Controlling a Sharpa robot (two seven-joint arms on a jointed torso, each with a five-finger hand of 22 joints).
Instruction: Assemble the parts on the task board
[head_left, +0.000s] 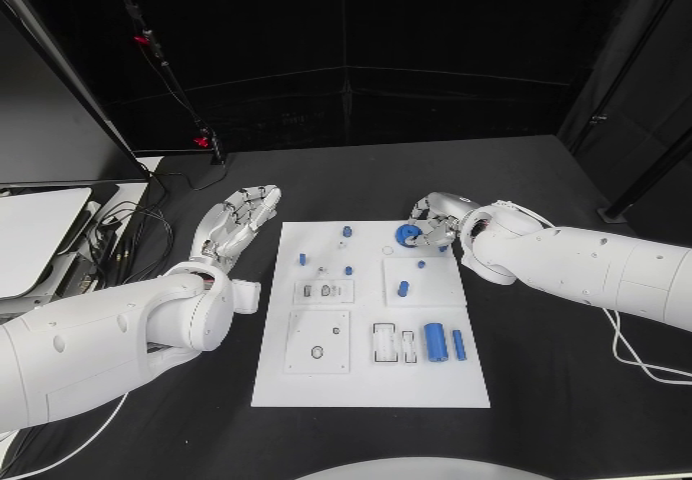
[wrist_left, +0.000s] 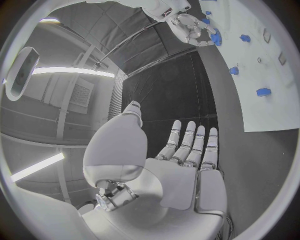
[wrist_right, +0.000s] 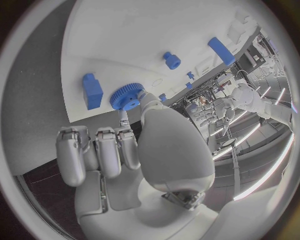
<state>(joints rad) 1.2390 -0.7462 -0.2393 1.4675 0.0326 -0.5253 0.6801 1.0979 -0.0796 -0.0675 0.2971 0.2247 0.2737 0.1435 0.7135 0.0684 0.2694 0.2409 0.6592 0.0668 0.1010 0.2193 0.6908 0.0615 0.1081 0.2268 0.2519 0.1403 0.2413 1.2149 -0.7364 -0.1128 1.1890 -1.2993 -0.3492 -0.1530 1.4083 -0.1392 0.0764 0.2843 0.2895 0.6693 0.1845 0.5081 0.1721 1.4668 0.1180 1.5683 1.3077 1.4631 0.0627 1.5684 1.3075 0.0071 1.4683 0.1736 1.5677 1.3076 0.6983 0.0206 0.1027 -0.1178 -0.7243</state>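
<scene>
At the left of the head view we saw the silver left hand (head_left: 240, 222) lying over the black table (head_left: 173, 420) just beside the left edge of the white rectangular task board (head_left: 368, 385), its fingers (wrist_left: 187, 145) stretched out straight side by side and holding nothing. On the board, moving rightward, we noted small blue pegs in the upper part, among them a small blue peg (head_left: 346, 231) near the top edge and a short blue cylinder (head_left: 404, 289) on a raised white square. In the lower middle stood a thick blue cylinder (head_left: 434, 341) and, just to its right, a thin blue rod (head_left: 459, 345). At the upper right of the board, the silver right hand (head_left: 437, 222) pinched a blue toothed gear wheel (head_left: 408, 236) between thumb and fingertips, close above the board's surface (wrist_right: 125, 30). In the right wrist view, a blue rectangular block (wrist_right: 92, 91) lay just beside the gear.
</scene>
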